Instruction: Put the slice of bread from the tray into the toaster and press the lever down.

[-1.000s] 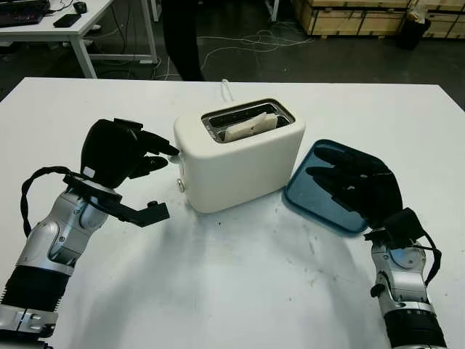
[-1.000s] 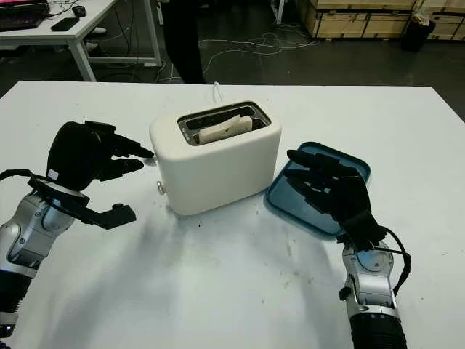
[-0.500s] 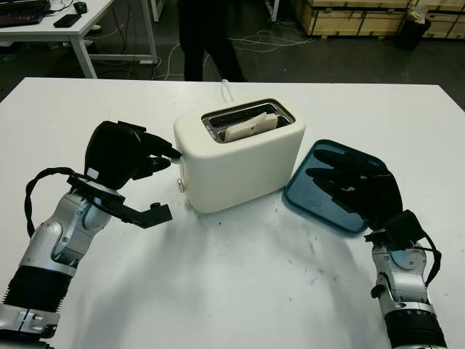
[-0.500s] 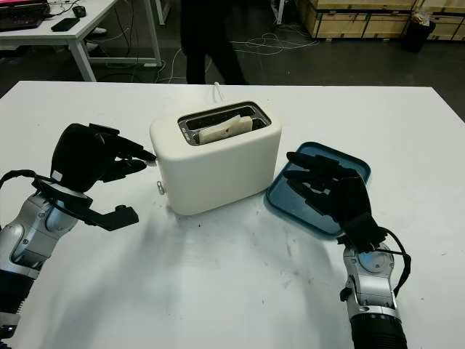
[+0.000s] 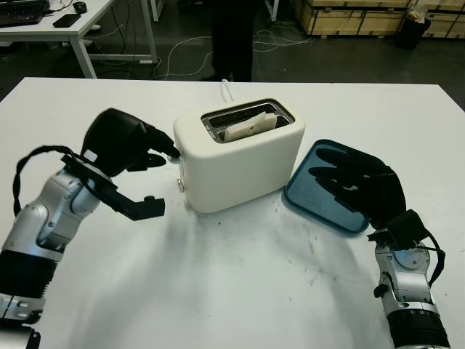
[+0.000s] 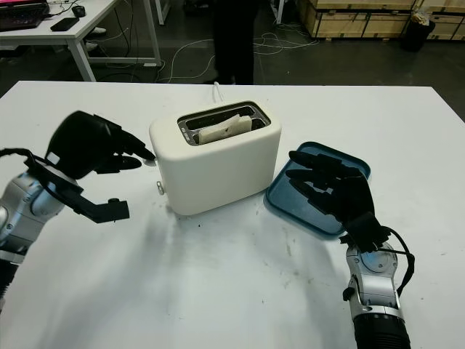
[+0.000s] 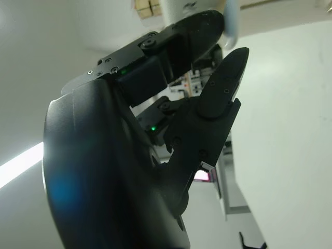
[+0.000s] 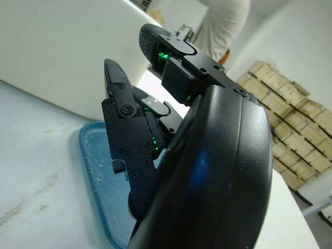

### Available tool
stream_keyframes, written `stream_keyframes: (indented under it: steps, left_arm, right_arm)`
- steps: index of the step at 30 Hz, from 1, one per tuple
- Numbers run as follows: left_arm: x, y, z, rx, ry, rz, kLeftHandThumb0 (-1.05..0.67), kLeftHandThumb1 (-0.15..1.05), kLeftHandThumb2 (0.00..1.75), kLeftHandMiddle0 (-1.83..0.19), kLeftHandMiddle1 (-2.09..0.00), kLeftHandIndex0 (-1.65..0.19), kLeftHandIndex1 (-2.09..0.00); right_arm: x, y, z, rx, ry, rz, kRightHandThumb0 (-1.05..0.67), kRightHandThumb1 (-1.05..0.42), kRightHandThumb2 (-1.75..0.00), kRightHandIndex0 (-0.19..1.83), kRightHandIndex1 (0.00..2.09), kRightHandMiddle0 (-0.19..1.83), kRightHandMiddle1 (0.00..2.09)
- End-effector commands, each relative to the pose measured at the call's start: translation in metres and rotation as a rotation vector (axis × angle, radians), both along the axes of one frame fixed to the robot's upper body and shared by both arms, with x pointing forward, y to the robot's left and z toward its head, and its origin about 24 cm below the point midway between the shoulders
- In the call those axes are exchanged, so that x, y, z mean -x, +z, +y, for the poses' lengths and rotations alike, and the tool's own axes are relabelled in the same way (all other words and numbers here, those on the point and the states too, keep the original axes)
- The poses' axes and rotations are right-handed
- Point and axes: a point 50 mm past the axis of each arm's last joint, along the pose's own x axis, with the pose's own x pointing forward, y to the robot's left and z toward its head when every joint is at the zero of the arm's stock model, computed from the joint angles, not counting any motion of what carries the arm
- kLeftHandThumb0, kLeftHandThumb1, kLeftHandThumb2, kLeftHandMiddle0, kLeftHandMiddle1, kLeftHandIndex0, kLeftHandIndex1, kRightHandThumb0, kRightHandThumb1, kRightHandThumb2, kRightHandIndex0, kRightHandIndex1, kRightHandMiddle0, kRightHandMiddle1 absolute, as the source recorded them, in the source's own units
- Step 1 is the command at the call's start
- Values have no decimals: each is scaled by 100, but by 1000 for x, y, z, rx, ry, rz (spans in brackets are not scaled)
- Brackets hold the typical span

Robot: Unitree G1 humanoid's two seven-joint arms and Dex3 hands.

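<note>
A white toaster [image 5: 240, 163] stands mid-table with a slice of bread [image 5: 249, 126] down in its slot. My left hand [image 5: 166, 154] is open at the toaster's left end, its fingertips [image 6: 142, 153] touching that end face where the lever sits; the lever itself shows just under them. A small knob [image 5: 179, 185] shows lower on the same end. The blue tray [image 5: 298, 190] lies to the right of the toaster with nothing on its visible part. Over it hovers my right hand [image 5: 349, 182], open, its fingers [image 8: 122, 119] above the tray [image 8: 96, 171].
The white table [image 5: 240, 291] has bare room in front of the toaster. The toaster's white cable [image 5: 227, 89] runs off the far edge. A person's legs [image 5: 234, 36] stand beyond the table, with a desk [image 5: 65, 25] back left and wooden crates [image 5: 349, 14] back right.
My left hand has turned a little, its fingertips still at the toaster's left end. The right hand stays over the tray. The person behind has walked to the right.
</note>
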Motion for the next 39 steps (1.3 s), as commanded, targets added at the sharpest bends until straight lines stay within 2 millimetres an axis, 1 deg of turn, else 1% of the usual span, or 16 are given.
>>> stream_keyframes:
  steps: [1,5,9,11,12,13,15,17,19,23,25,27,29,32,36,39]
  left_arm:
    - [-1,10,1,-24,-3,-7,-31,71,0,-127,-71,-144,-2]
    - [-1,14,1,-50,-2,12,-33,72,0,-127,-70,-142,-1]
    - [-3,14,-1,-44,-21,4,-34,70,0,-124,-84,-144,-1]
    - [-3,13,-2,-43,-23,9,-34,71,0,-119,-98,-144,-1]
    - [-3,12,-3,-41,-23,16,-34,72,1,-118,-100,-144,-1]
    - [-4,11,-4,-42,-25,21,-35,73,1,-116,-100,-144,0]
    - [-4,8,-5,-45,-29,31,-35,75,1,-117,-88,-143,0]
    - [-4,7,-7,-47,-30,41,-35,76,1,-118,-85,-142,0]
    - [-5,5,-8,-43,-30,51,-35,77,1,-117,-86,-140,0]
    - [-7,3,-13,-23,-41,39,-36,78,1,-115,-86,-140,0]
    - [-9,4,-14,-12,-49,36,-35,78,0,-114,-92,-140,0]
    - [-10,4,-15,-9,-49,36,-34,79,0,-110,-105,-140,0]
    - [-12,4,-15,-13,-44,38,-34,79,0,-107,-110,-139,0]
    - [-14,5,-16,-20,-45,36,-34,78,0,-107,-107,-139,0]
    - [-15,4,-17,-39,-44,41,-35,79,0,-108,-103,-138,0]
    - [-16,4,-16,-49,-43,47,-37,81,1,-107,-103,-138,0]
  right_arm:
    - [1,4,-3,-4,0,-15,-15,-92,-5,84,41,91,0]
    - [2,5,-2,7,0,-23,-16,-92,-5,84,43,92,0]
    - [2,4,-3,1,2,-20,-16,-92,-5,82,45,92,0]
    - [2,4,-4,-1,4,-22,-16,-92,-5,82,45,92,0]
    - [2,4,-4,1,3,-22,-16,-92,-5,81,46,91,0]
    - [3,4,-4,3,2,-24,-17,-92,-5,81,46,91,0]
    - [3,5,-5,8,-2,-23,-17,-92,-5,81,47,92,0]
    - [3,5,-6,17,-8,-22,-18,-92,-4,81,49,92,0]
    - [3,4,-6,15,-12,-15,-19,-92,-4,82,51,92,0]
    - [4,4,-6,-2,-1,-12,-16,-92,-4,76,57,91,0]
    - [4,3,-6,-4,-2,-11,-16,-92,-4,74,57,91,0]
    - [4,4,-7,8,-9,-16,-16,-92,-4,73,57,91,0]
    - [5,4,-7,19,-15,-17,-17,-92,-4,75,59,92,0]
    - [5,4,-8,27,-17,-22,-17,-92,-4,76,62,92,0]
    - [5,4,-8,15,-17,-17,-18,-92,-4,72,72,92,0]
    - [5,4,-9,16,-15,-19,-18,-92,-4,70,73,92,0]
